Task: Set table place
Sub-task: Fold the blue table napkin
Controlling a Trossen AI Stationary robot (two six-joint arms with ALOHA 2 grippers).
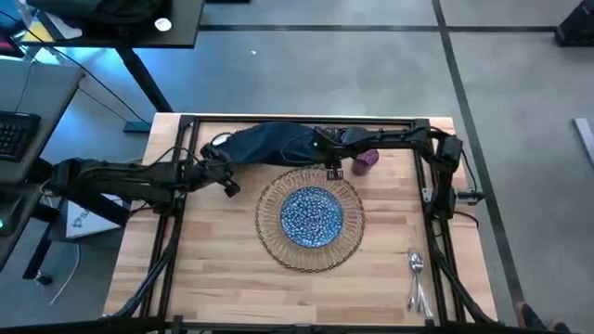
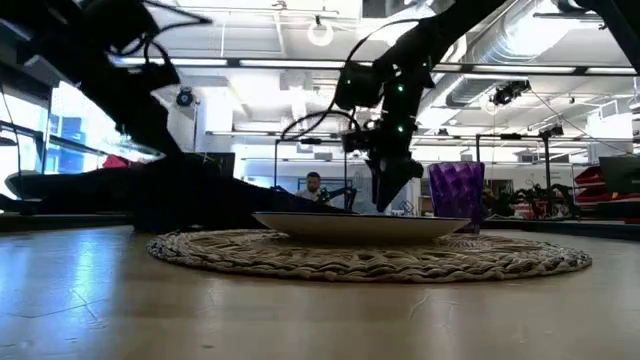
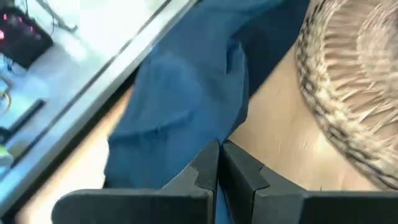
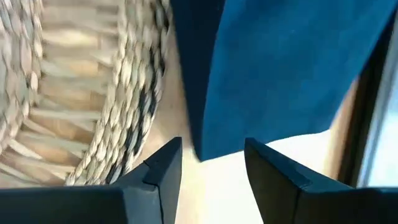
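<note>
Fingers first: the left gripper (image 3: 219, 163) has its two dark fingers pressed together on a fold of the navy napkin (image 1: 269, 144), while the right gripper (image 4: 212, 163) has its fingers spread apart with the napkin's edge between them, beside the mat.

Now by size. The butcher-block table (image 1: 213, 260) carries everything. That napkin lies bunched along the far edge, behind the round wicker mat (image 1: 267, 232). The blue-white speckled plate (image 1: 312, 217) sits centred on the mat. Silver cutlery (image 1: 417, 278) lies well apart, near the front right corner. The small purple cup (image 1: 366, 160) stands just beyond the mat's far right rim.
</note>
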